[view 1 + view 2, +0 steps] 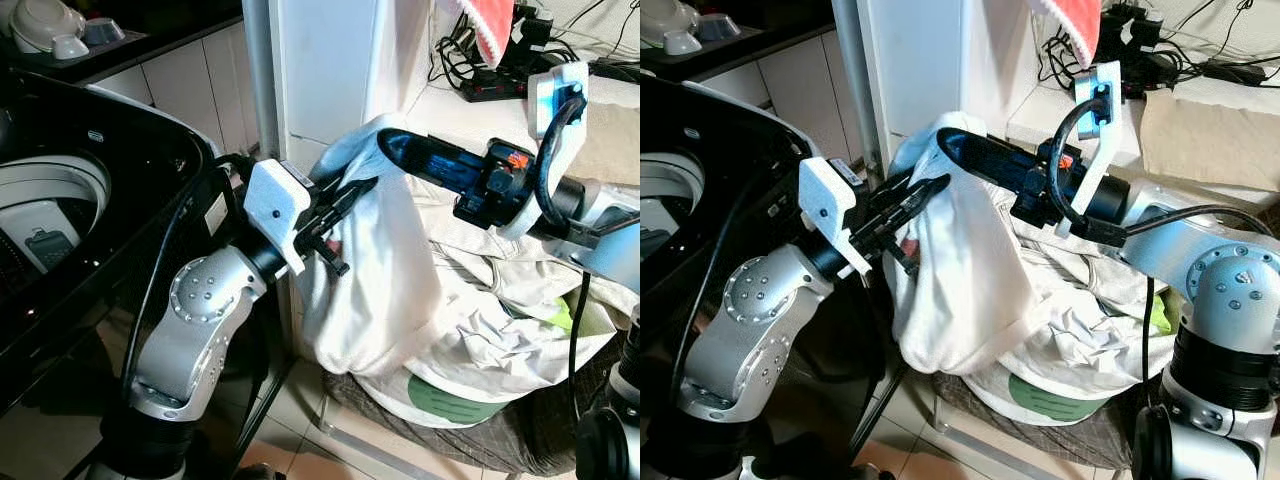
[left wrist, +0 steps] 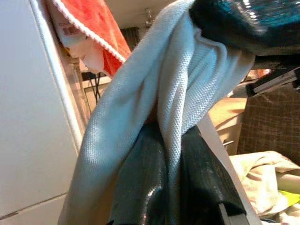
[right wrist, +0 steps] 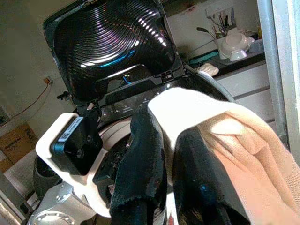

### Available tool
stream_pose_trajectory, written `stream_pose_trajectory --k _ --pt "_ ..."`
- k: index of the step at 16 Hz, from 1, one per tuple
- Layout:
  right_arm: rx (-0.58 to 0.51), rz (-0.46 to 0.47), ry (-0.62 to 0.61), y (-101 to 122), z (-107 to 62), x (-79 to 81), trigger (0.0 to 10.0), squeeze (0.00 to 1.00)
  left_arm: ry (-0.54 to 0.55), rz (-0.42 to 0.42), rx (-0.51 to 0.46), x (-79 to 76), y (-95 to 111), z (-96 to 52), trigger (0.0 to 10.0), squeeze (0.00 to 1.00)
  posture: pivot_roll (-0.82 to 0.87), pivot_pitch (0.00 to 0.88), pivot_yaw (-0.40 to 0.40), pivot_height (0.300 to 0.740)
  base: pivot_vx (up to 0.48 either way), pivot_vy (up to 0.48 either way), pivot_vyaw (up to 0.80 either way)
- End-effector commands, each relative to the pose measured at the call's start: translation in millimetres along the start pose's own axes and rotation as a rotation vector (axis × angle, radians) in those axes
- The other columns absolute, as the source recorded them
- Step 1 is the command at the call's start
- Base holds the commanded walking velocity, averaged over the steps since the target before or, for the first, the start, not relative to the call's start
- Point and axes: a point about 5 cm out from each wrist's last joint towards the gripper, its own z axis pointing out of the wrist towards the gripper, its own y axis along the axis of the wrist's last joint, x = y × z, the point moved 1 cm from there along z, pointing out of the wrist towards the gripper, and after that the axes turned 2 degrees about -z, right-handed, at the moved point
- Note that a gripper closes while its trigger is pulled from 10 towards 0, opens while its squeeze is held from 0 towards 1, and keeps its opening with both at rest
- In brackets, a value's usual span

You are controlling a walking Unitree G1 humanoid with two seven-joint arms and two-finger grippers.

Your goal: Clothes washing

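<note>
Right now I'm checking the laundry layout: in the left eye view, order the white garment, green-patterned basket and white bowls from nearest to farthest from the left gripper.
1. White garment, clamped in the left gripper.
2. Green-patterned basket, holding the pile to the robot's right.
3. White bowls, on the dark counter beyond the washing machine, far left.

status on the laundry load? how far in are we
Early. Done: washer lid is up, drum open. In hand: both claws, left claw and right claw, are shut on one white garment, lifted off the pile. Left: carry it to the drum, then the remaining clothes pile.
</note>
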Motion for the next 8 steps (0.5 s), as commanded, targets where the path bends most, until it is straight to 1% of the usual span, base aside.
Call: stream_pose_trajectory --k 1,2,3,4,5,6,7,8 --pt "-0.045 -0.045 0.023 9.0 -1.9 5.2 10.0 1.00 0.099 0.042 0.042 20.6 -4.1 -3.9 0.0 0.00 -0.03 0.000 0.015 0.740 0.000 0.000 0.00" --pt "-0.051 -0.048 0.015 9.8 -2.1 4.6 10.0 1.00 0.154 0.082 0.038 34.0 -0.6 -5.1 0.0 0.00 -0.03 0.000 0.016 0.740 0.000 0.000 0.00" --pt "-0.060 -0.053 0.002 11.0 -2.2 3.4 10.0 1.00 0.256 0.177 0.030 62.3 11.0 -8.3 0.0 0.00 -0.03 0.000 0.016 0.740 0.000 0.000 0.00" --pt "-0.063 -0.071 -0.003 11.9 -1.7 3.6 10.0 1.00 0.355 0.272 0.009 91.9 28.9 -12.8 0.0 0.00 -0.02 0.000 0.016 0.740 0.000 0.000 0.00" --pt "-0.059 -0.082 -0.001 11.7 -1.5 4.6 10.0 1.00 0.397 0.325 0.000 105.3 38.9 -15.2 0.0 0.00 -0.02 0.000 0.016 0.740 0.000 0.000 0.00" --pt "-0.044 -0.109 0.004 9.4 -0.4 7.0 10.0 0.99 0.491 0.450 -0.021 136.1 65.8 -21.3 0.0 0.00 -0.01 0.000 0.013 0.740 0.000 0.000 0.00" --pt "-0.013 -0.133 0.010 3.9 2.2 9.7 10.0 0.06 0.572 0.583 -0.030 160.7 93.0 -28.1 0.0 0.00 -0.01 0.000 0.016 0.740 0.000 0.000 0.00" --pt "0.017 -0.162 -0.004 -0.8 4.7 9.9 10.0 0.00 0.617 0.661 -0.025 172.9 107.4 -31.8 0.0 0.00 -0.01 0.000 0.018 0.740 0.000 0.000 0.00"
